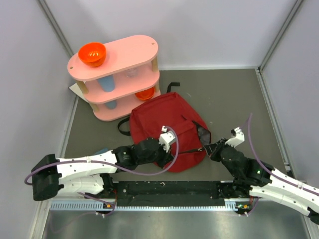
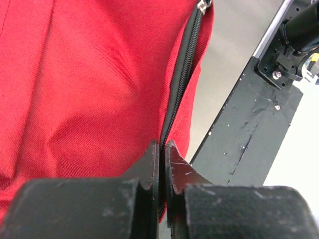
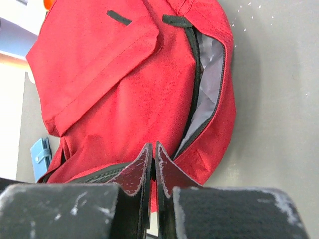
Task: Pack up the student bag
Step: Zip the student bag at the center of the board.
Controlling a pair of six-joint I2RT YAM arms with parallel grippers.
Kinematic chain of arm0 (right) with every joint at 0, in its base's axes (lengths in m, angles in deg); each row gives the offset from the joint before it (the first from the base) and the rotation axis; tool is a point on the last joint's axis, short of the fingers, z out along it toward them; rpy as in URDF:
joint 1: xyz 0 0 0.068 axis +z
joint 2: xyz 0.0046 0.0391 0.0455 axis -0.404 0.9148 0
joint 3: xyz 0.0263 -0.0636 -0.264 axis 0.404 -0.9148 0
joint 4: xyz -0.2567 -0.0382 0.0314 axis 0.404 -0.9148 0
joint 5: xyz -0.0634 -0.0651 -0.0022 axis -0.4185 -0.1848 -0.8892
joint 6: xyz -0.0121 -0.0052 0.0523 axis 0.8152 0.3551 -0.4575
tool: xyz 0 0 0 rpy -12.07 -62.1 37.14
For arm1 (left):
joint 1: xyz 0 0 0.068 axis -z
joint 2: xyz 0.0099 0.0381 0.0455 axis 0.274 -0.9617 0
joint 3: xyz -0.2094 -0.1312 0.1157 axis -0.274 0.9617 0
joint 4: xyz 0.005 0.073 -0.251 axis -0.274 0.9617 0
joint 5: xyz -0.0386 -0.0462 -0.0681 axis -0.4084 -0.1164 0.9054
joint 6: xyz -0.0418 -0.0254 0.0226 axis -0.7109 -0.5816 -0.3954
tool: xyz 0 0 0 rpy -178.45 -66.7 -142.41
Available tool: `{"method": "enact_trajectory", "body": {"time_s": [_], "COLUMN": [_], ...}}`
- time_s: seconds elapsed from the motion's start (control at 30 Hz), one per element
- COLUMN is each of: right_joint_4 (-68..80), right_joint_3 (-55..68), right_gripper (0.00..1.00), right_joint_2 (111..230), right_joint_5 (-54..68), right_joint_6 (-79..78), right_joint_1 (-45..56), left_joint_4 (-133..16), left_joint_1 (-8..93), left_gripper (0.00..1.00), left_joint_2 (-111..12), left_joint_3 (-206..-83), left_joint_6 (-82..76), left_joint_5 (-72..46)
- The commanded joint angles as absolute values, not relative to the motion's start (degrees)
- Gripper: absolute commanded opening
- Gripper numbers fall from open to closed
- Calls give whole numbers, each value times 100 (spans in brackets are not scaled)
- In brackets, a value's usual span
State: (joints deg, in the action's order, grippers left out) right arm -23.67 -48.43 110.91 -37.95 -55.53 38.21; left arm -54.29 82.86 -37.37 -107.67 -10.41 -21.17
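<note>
With left end effector (image 2: pixel 162 148) clamped shut on zip edge (image 2: pixel 182 74) of student bag (image 1: pixel 159 117), lying on desk (image 1: pixel 229 99) just beside pink shelf (image 1: pixel 124 52), pull slowly away from shelf. Anchor with right end effector (image 3: pixel 153 149), closed at bag's open rim. Spread mouth wide, no yanking.

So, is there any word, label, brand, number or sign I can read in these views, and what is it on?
None: no view shows readable text.
The student bag has no logo or label, and its black tabs are blank.
The pink shelf, the orange bowl and the black base plate carry no print.
</note>
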Motion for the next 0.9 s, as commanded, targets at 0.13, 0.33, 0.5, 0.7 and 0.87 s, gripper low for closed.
{"method": "enact_trajectory", "body": {"time_s": [0.13,0.33,0.5,0.7,0.87], "right_joint_4": [-2489,-2288,-1261,-582,-556], "right_joint_3": [-4745,-4728,-4754,-4693,-4587], "right_gripper": [0,0,0,0,0], "right_joint_2": [11128,11119,11180,11566,11725], "right_joint_5": [-4245,-4052,-3384,-2873,-3005], "right_joint_6": [-5762,-5394,-4498,-4110,-4119], "right_joint_1": [3752,3752,3761,3761,3752], "left_joint_4": [-4920,-4778,-4594,-4804,-5068], "left_joint_1": [8297,8305,8297,8297,8305], "left_gripper": [0,4,63,87,89], "left_joint_2": [-2904,-2359,-2402,-2717,-3289], "left_joint_3": [-10299,-9991,-10543,-11528,-11968], "left_joint_6": [-1461,-1610,-1470,-926,-452], "left_joint_5": [-2752,-2893,-2928,-3078,-2841]}}
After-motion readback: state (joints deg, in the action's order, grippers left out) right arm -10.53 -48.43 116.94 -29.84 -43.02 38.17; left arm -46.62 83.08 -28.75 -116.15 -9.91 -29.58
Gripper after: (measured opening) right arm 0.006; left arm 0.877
